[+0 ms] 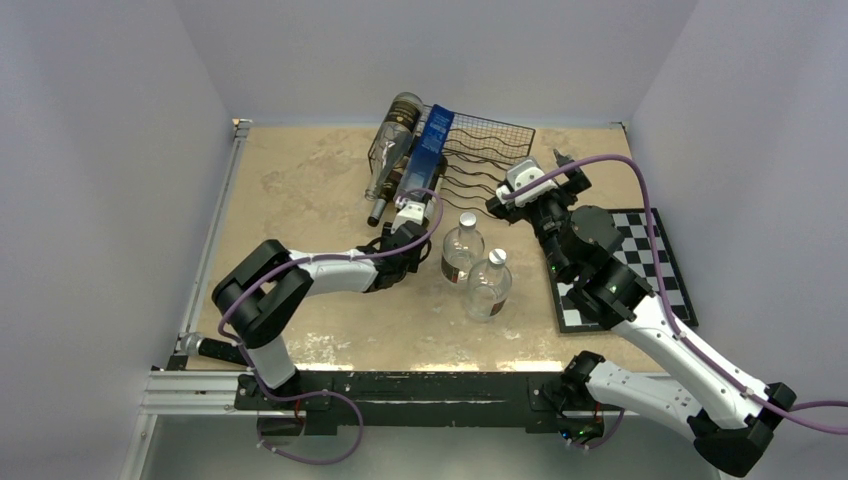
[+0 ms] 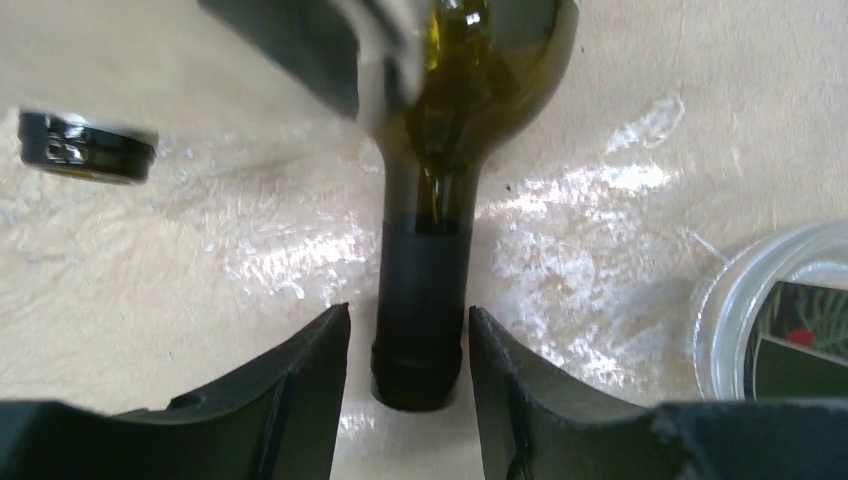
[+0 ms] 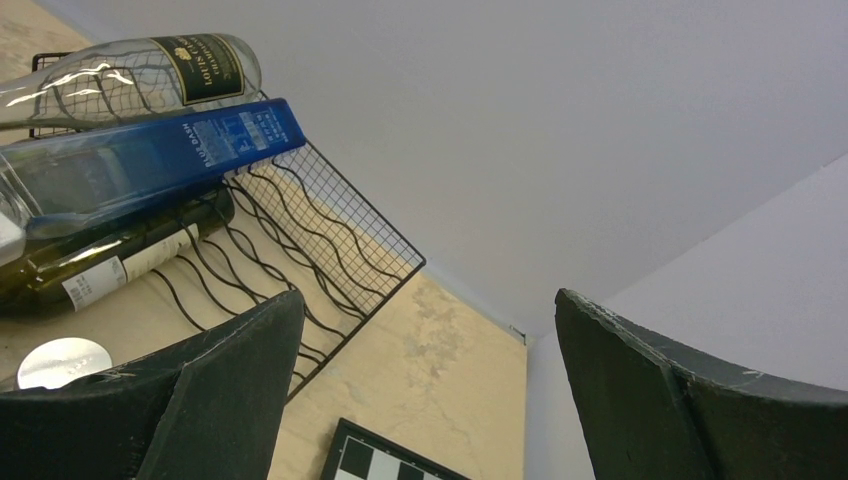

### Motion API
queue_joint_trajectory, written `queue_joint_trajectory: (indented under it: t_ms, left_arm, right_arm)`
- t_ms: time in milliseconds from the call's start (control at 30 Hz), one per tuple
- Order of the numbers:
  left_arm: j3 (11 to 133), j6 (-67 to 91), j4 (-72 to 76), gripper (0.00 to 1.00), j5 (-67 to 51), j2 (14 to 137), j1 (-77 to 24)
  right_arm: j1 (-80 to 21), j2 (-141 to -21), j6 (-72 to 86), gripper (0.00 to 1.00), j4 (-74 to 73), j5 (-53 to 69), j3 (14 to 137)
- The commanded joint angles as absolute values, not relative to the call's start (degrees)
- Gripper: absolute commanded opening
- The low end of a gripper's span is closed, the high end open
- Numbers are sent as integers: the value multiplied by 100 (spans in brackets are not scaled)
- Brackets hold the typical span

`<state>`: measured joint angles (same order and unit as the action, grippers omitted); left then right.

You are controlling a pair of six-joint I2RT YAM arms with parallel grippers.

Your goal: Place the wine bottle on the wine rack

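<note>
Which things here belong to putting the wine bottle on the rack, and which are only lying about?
Belong: green wine bottle; wine rack; left claw, open astride its neck.
Lying about: two small clear bottles; chessboard; blue-labelled bottle.

Robotics test cell: a beige stone-patterned tabletop [image 1: 300, 190] is enclosed on three sides by plain pale-violet panels [image 1: 100, 150]. A left arm [image 1: 320, 270] and a right arm [image 1: 650, 330] are bolted beside an aluminium rail [image 1: 185, 392] at the near edge. Purple cables [image 1: 600, 160] are routed along both.
</note>
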<state>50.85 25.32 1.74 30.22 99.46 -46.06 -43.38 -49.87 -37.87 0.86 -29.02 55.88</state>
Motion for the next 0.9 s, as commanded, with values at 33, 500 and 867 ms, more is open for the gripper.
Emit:
queue_joint_trajectory:
  t_ms: [33, 500, 867]
  left_arm:
    - [4770, 2455, 897, 52, 2905, 9573, -4658]
    - [4602, 2443, 1038, 26, 2848, 9584, -4661]
    - [4806, 2286, 1103, 0, 2963, 9474, -4660]
  right_arm:
    - [-4310, -4923, -3613, 98, 249, -2927, 5575]
    - [-4315, -4883, -3592, 98, 250, -2936, 5556]
    - [-4311, -4825, -3579, 98, 247, -2949, 5502]
